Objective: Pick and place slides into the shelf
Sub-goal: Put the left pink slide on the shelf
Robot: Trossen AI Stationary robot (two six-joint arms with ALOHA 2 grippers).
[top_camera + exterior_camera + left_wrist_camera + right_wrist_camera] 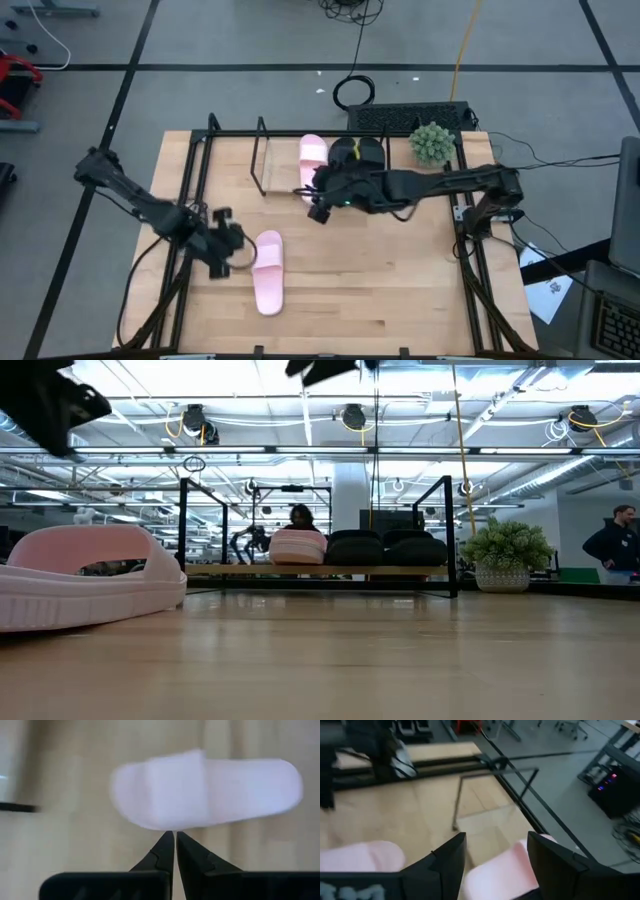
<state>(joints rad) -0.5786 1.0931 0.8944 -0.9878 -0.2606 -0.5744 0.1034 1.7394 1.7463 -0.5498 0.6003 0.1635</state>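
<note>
Three slides are on the shelf (262,160) at the far side of the counter (380,280): one pink slide (313,153) and the black pair (358,152) beside it. The right gripper (495,855) hangs over that shelved pink slide with its fingers partly open and empty. The other pink slide (268,272) lies loose on the counter, near the front. The left gripper (175,840) hovers just beside it, fingers pressed together on nothing. I reckon that if it drops in like that, closed, it will only shove the slide away rather than catch the strap. The right arm could also clip the shelf's rods when it pulls back.
</note>
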